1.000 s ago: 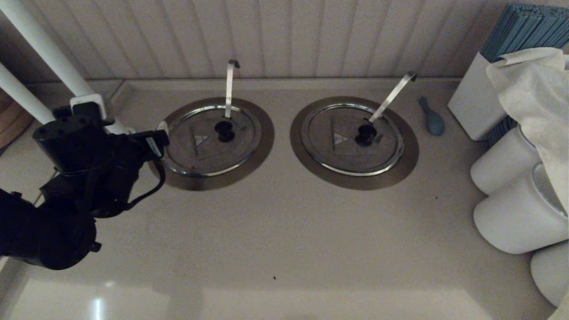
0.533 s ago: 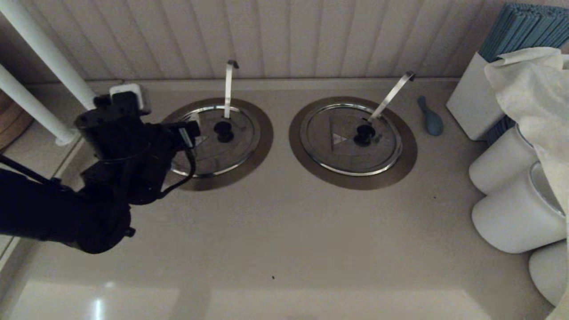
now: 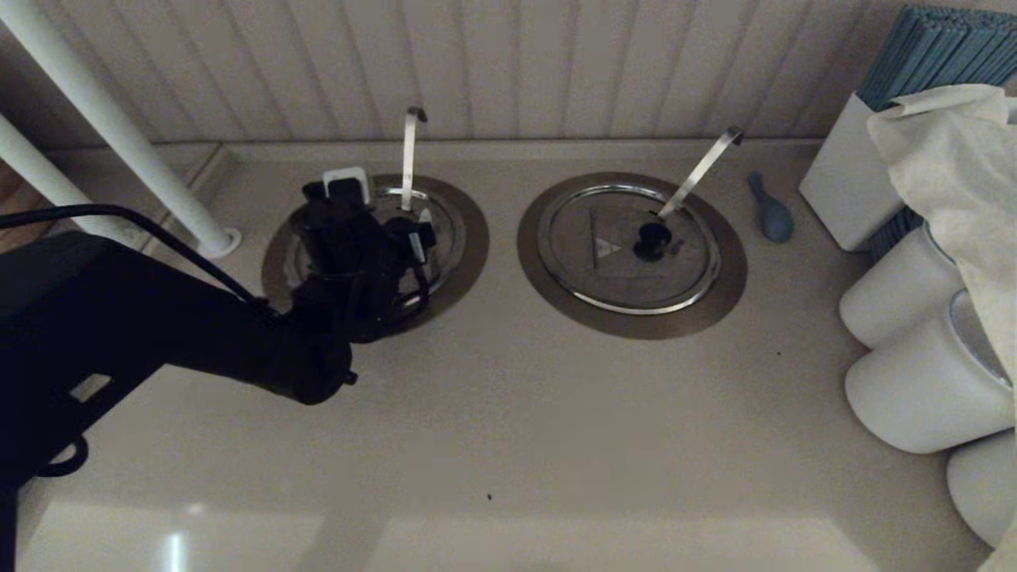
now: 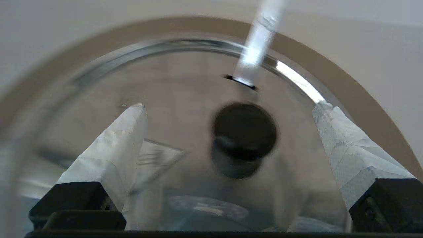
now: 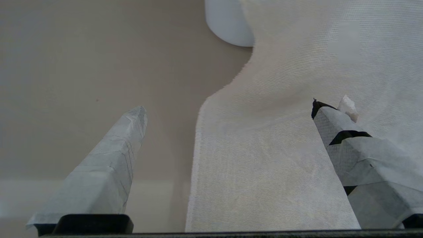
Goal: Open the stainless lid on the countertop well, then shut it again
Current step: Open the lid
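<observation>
The left claw (image 4: 228, 109) hangs spread wide over the stainless lid (image 4: 178, 99), its wrapped fingertips (image 4: 132, 119) on either side of the black knob (image 4: 244, 130) and clear of it, gripping nothing. The lid lies shut in the countertop well (image 3: 465, 238), on the left of the beige tabletop (image 3: 508, 413), with a thin hooked rod (image 3: 409, 151) rising through it toward the ribbed wall (image 3: 508, 63). It is dull steel inside a chrome rim and bronze ring. To its right sits the twin lid (image 3: 628, 246). The right claw (image 5: 228, 109), off at the side, gapes empty above a white cloth (image 5: 281, 132).
</observation>
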